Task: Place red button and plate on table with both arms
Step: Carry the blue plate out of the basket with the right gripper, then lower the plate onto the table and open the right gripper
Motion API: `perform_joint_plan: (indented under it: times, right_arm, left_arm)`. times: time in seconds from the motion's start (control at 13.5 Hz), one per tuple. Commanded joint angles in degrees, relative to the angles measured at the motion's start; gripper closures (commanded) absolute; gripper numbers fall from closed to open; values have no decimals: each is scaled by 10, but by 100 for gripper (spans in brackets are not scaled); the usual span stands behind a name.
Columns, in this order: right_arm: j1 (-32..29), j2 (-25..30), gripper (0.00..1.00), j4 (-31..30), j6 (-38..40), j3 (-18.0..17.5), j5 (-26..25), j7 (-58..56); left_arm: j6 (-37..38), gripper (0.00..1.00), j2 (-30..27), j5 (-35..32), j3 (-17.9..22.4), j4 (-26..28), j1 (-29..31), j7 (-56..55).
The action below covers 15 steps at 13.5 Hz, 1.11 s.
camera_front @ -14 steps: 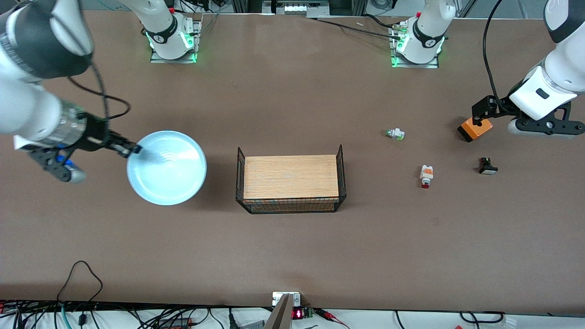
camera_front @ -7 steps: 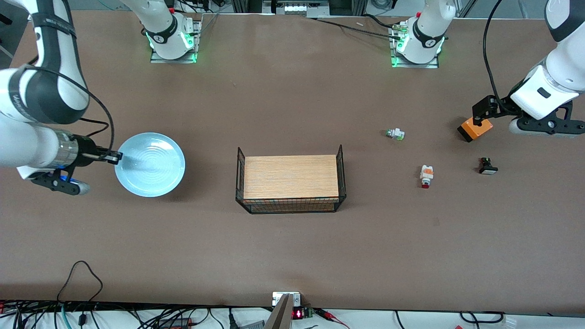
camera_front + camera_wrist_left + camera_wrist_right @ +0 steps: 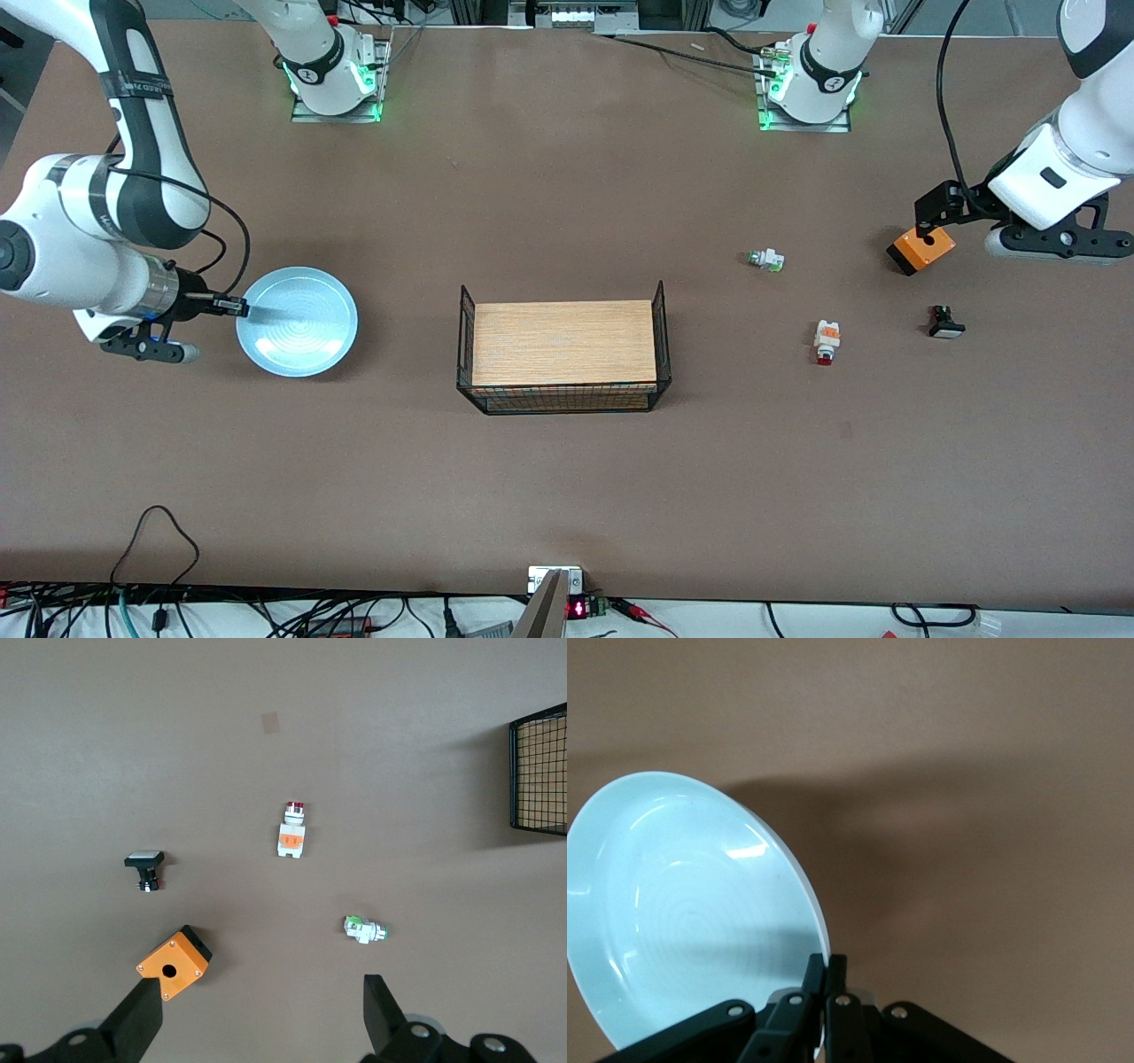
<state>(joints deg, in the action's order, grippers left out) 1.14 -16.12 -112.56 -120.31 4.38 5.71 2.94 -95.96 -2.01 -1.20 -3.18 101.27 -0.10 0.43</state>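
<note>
At the right arm's end of the table (image 3: pixel 567 478), the right gripper (image 3: pixel 237 307) pinched the plate's (image 3: pixel 301 328) rim low over it, so letting go seemed next, while the left gripper (image 3: pixel 257 1014) waited spread over the orange box (image 3: pixel 921 250), the red button (image 3: pixel 826 340) lying nearby.

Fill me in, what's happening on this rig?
The right hand is shut on the rim of the round pale-blue plate, at the right arm's end of the brown table. The left hand hangs open above the orange box. The small white red-capped button lies untouched on the table.
</note>
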Motion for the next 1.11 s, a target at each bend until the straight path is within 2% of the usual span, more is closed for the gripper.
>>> perform_joint_plan:
  times: [0.0, 0.22, 0.59, 0.66, 0.81, 1.03]
  right_arm:
    - [-16, 48, 100, -107, -80, -7, 4, -24]
    - [-34, 41, 100, -140, -116, -8, 9, -49]
    - [-56, 0, 99, -150, -118, -7, 53, -119]
    - [-55, -1, 88, -150, -117, -7, 53, -115]
    - [-53, 1, 0, -144, -111, -8, 53, -90]
    - [-49, 18, 0, -117, -82, -12, 53, -83]
  left_arm:
    - [16, 0, 4, 4, 2, -17, -3, -5]
    - [16, 0, 4, 5, 2, -17, -3, -5]
    - [16, 0, 5, 4, 2, -17, -3, -5]
    - [16, 0, 5, 4, 2, -17, -3, -5]
    - [17, 0, 4, 3, 0, -17, -3, -5]
    - [17, 0, 5, 2, 0, -17, -3, -3]
